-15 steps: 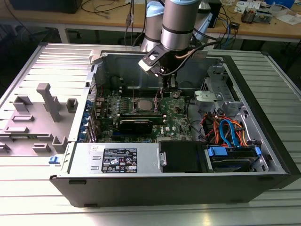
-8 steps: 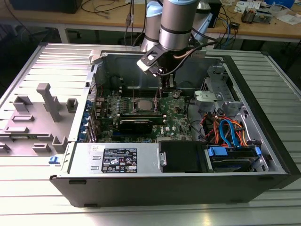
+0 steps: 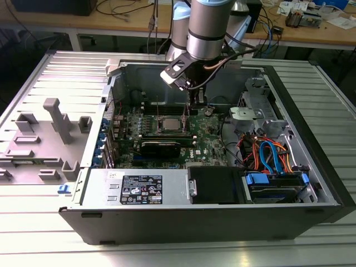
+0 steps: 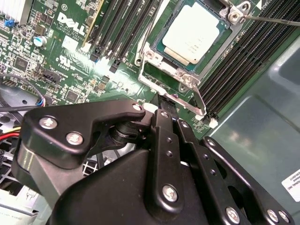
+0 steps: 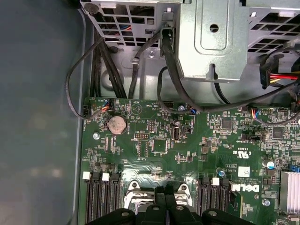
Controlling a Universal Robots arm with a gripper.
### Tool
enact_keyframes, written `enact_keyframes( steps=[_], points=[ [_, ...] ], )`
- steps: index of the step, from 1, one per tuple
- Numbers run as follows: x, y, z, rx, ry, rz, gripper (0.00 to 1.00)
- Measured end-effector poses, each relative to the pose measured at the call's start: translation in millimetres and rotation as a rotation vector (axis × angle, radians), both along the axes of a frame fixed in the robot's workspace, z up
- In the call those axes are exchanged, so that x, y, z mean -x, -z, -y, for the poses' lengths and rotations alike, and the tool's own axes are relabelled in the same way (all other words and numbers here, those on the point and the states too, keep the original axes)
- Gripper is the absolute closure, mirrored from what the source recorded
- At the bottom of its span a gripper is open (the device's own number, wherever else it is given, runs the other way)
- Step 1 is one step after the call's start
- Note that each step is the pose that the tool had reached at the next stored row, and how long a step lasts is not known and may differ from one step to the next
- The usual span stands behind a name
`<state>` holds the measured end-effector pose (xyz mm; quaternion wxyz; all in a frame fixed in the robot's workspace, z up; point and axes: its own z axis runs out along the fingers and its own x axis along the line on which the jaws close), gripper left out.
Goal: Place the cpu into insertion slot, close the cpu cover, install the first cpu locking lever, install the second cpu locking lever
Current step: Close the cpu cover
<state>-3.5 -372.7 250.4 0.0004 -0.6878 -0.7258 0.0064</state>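
Claw, fingers together, is hanging by the raised cover beside the chip; its bulk is hiding the cover's near edge.

Electronics lab or workshop: open computer case lies on ribbed metal table beneath my arm; beyond it, wooden workbenches strewn with cables and small parts

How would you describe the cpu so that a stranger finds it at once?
Look into the open computer case at the green motherboard on its floor. Between two banks of long black memory slots lies the cpu socket with its silver cover raised, and the cpu is the flat, pale silver-grey square uncovered in the socket, unlike the dark ribbed slots around it.
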Motion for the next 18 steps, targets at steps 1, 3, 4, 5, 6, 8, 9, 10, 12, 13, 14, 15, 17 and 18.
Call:
enact_keyframes(
  steps=[1, 3, 4, 5, 6, 8, 9, 10, 12, 13, 14, 15, 17, 18],
  points=[
    [0.8, 0.1, 0.0, -0.0002, 0.0, -0.0004, 0.89],
    [1.9, 0.3, 0.0, -0.0003, 0.0, -0.0011, 0.89],
    [3.0, 0.4, 0.0, -0.0005, 0.0, -0.0016, 0.89],
    [3.8, 0.5, 0.0, -0.0007, 0.0, -0.0019, 0.89],
    [5.0, 0.7, 0.0, -0.0009, 0.0, -0.0024, 0.89],
    [6.9, 0.8, -0.1, -0.0019, 0.0, -0.0027, 0.89],
    [7.4, 0.9, -0.1, -0.0022, 0.0, -0.0028, 0.89],
    [7.9, 0.8, 0.0, -0.0023, 0.0, -0.003, 0.89],
    [9.1, 0.9, 0.0, -0.0028, 0.0, -0.0035, 0.89],
    [9.1, 0.9, 0.0, -0.0027, 0.0, -0.0035, 0.89],
    [9.1, 0.9, 0.0, -0.0027, 0.0, -0.0035, 0.89],
    [9.2, 0.9, 0.0, -0.0027, 0.0, -0.0035, 0.89],
    [9.5, 1.0, 0.0, -0.0028, 0.0, -0.0034, 0.89],
    [10.1, 1.1, 0.1, -0.0029, 0.0, -0.0033, 0.89]
  ],
)
